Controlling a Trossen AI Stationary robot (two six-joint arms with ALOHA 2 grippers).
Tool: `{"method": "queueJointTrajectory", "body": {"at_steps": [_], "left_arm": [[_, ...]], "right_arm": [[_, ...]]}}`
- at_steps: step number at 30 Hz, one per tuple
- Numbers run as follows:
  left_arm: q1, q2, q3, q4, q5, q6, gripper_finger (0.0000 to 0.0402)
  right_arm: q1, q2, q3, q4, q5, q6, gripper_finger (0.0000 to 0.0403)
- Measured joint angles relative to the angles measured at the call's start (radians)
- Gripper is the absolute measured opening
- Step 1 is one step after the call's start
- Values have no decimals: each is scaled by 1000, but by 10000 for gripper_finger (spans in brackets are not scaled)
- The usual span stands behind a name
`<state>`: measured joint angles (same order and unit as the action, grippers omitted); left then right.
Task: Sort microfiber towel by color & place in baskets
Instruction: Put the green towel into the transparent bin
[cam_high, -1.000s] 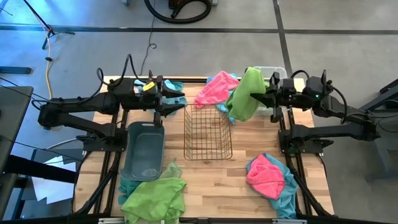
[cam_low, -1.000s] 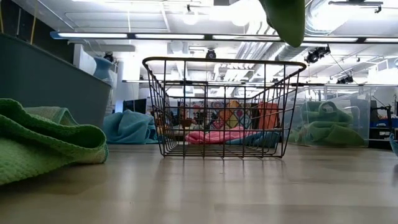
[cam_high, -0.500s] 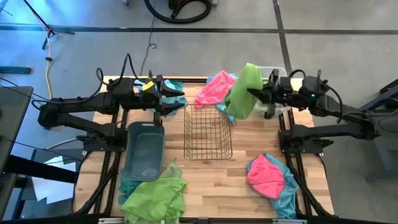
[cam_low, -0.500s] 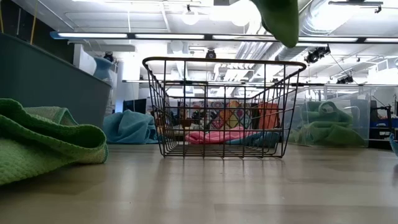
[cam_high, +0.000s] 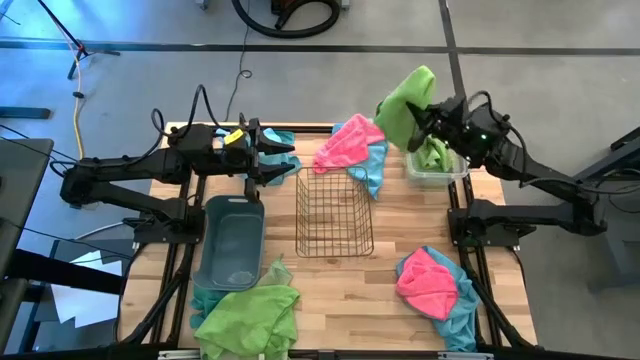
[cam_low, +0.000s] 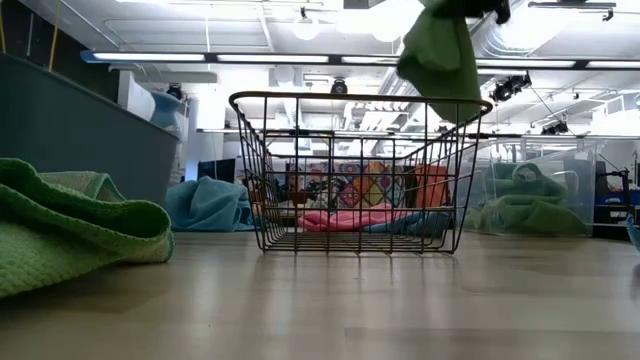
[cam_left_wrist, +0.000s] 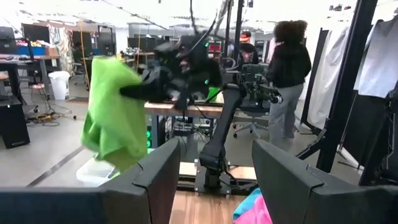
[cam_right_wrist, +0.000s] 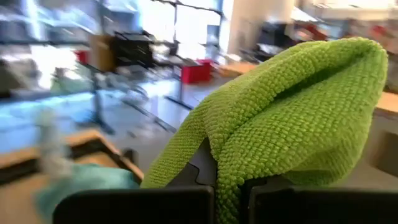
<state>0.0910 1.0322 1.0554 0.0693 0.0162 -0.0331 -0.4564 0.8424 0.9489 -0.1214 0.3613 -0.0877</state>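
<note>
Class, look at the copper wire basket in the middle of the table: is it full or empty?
Empty. Through the wire basket only bare table shows from above; the low view shows nothing inside.

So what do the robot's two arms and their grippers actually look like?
Both arms are matte black with chunky jointed segments and black cables looping over them. The left gripper has two broad dark flat fingers and a yellow tag near its wrist. The right gripper is equally dark, with a small green light glowing on its wrist housing.
</note>
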Motion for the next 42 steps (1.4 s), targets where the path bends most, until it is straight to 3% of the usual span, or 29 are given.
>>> {"method": "queueJointTrajectory", "body": {"at_steps": [3, 6, 10, 16, 23, 31, 35, 42], "left_arm": [[0, -4, 0, -3, -1, -4, 188], [0, -5, 0, -4, -2, -7, 188], [0, -5, 0, -4, -2, 4, 188], [0, -5, 0, -4, -20, 27, 188], [0, -5, 0, -4, -29, 62, 188], [0, -4, 0, -4, -32, 61, 188], [0, -4, 0, -5, -32, 62, 188], [0, -4, 0, -6, -32, 63, 188]], "right_arm": [[-47, 37, 0, -51, 36, -3, 0], [-90, 91, 26, -179, 143, -34, 0], [-160, 145, 110, -298, 276, -76, 0], [-230, 178, 239, -425, 371, -97, 0], [-290, 214, 249, -558, 259, 14, 0], [-424, 305, 248, -668, 217, 113, 0], [-438, 344, 248, -735, 116, 182, 0], [-462, 433, 247, -915, 48, 92, 0]]}}
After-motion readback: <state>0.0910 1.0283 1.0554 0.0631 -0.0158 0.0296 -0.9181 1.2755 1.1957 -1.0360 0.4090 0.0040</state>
